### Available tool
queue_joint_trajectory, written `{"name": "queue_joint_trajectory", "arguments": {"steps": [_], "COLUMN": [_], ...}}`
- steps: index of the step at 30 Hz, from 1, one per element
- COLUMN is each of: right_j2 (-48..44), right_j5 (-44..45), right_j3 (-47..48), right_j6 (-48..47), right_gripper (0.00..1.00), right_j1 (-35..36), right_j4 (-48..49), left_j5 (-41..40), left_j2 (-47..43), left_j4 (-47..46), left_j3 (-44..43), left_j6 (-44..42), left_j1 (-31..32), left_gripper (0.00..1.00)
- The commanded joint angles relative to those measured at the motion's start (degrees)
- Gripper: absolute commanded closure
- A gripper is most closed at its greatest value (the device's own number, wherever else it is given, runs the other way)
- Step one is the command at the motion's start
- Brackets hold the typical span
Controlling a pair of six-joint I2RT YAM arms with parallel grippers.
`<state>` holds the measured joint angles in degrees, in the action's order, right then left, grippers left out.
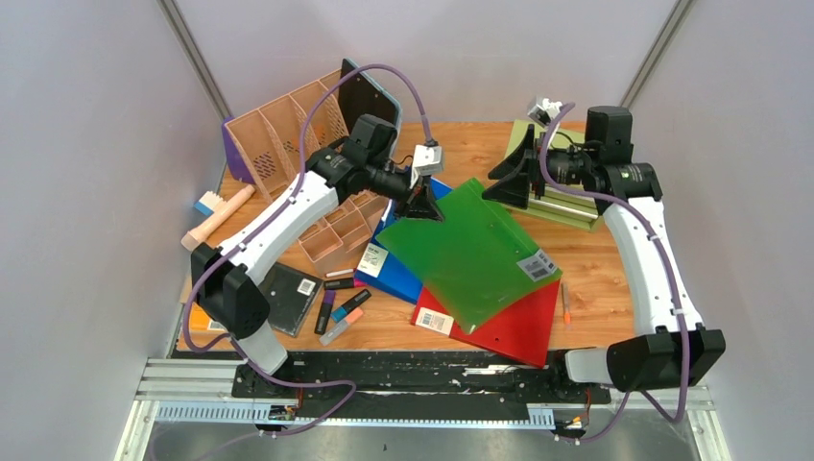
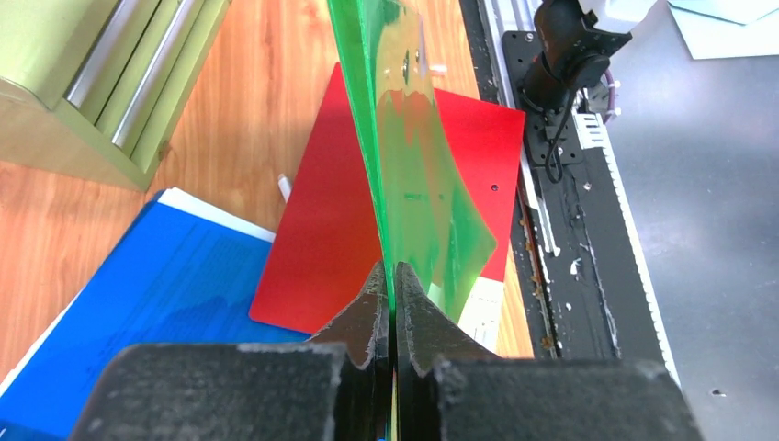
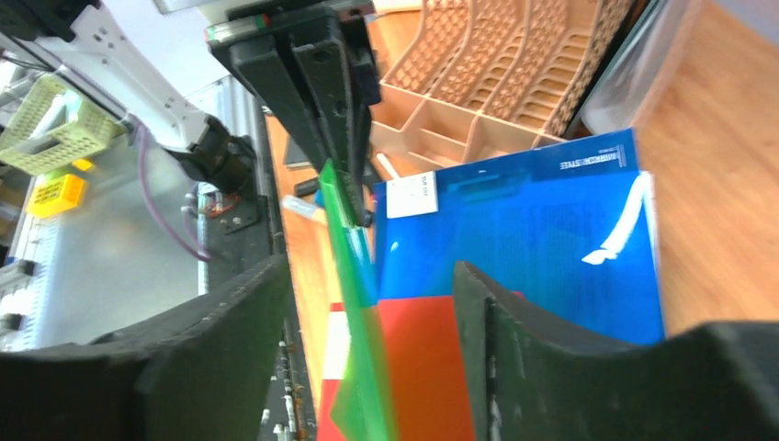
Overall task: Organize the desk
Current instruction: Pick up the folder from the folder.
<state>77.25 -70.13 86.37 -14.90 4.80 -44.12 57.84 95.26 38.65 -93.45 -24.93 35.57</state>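
Black rail (image 1: 413,370) runs along the front of the desk (image 1: 595,259), the big wooden top under everything. Just past it, a red folder (image 1: 518,327), a blue folder (image 1: 398,279) and some pens (image 1: 341,312) lie in a messy heap. Left gripper (image 1: 420,204) pinches an edge of the green folder (image 1: 470,254) tight and lifts it. Right gripper (image 1: 506,178) hangs beside it, jaws apart, holding nothing. I think the tidying has barely begun; almost everything needs a home. Farther back stand a tan organizer (image 1: 288,130) and a green cabinet (image 1: 557,197). Plain pale walls close it in.
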Motion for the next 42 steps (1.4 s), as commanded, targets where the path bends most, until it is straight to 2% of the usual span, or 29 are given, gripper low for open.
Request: {"name": "queue_joint_trajectory", "arguments": {"steps": [1,4,7,12,18,21,27,28,30,35,36,37,38,39,40,41,42], "right_j2": [-4.53,-6.09,-5.69,-3.12,-1.15,-0.17,1.68,2.22,2.90,4.37,4.88,5.49,6.18,7.06,7.98,8.95,10.13], "right_j5": [4.14,5.57,7.23,6.86,12.39,15.57,19.77,20.31,21.43,22.40,22.74,23.13,23.52,23.81,24.07,24.29,24.67], "right_j3": [-0.56,-0.56,0.50,3.54,3.54,3.65,5.58,6.08,7.47,11.69,12.89,14.34,15.79,17.58,19.64,21.62,23.99], "right_j6": [-0.90,-2.70,-3.98,-6.79,-8.84,-10.26,-12.57,-12.97,-13.49,-12.59,-12.24,-11.79,-11.23,-10.35,-9.34,-8.12,-6.69], "right_gripper": [0.21,0.10,0.06,0.05,0.10,0.25,0.60,0.69,0.98,1.00,1.00,1.00,1.00,1.00,1.00,1.00,1.00], "right_j1": [-0.06,0.06,1.40,4.32,11.18,14.33,17.13,17.50,18.23,18.49,18.44,18.41,18.45,18.42,18.41,18.47,18.47], "right_j4": [3.71,3.02,1.55,-2.40,-2.59,-2.72,-3.61,-4.28,-5.10,-5.20,-5.12,-5.14,-4.96,-4.62,-4.39,-4.00,-3.49], "left_j5": [-1.77,-3.86,-5.82,-8.61,-10.57,-12.12,-14.03,-14.64,-15.64,-18.57,-18.70,-18.55,-18.33,-18.08,-17.92,-17.54,-17.35], "left_j2": [-2.65,-1.40,-0.39,2.87,6.87,8.66,9.57,9.32,8.86,7.14,6.83,6.11,5.65,4.50,3.79,2.14,1.34], "left_j4": [14.28,22.94,27.91,33.89,39.95,42.36,45.34,45.40,45.54,44.61,43.84,43.46,42.19,41.27,38.90,37.56,34.52], "left_j3": [-9.84,-15.08,-20.58,-27.13,-34.84,-38.60,-42.45,-42.61,-42.68,-42.90,-42.97,-42.98,-42.84,-42.38,-41.96,-40.91,-40.31], "left_j6": [-10.68,-15.35,-17.85,-19.10,-20.16,-20.37,-21.49,-21.70,-21.92,-20.33,-19.08,-18.39,-16.80,-14.37,-12.96,-10.10,-8.58], "left_j1": [0.29,0.23,0.26,0.22,0.28,0.27,0.28,0.22,0.20,-0.85,-1.38,-2.99,-5.23,-6.52,-9.39,-10.92,-14.23], "left_gripper": [1.00,1.00,1.00,1.00,1.00,1.00,1.00,1.00,1.00,0.99,0.96,0.80,0.70,0.53,0.46,0.32,0.24]}}
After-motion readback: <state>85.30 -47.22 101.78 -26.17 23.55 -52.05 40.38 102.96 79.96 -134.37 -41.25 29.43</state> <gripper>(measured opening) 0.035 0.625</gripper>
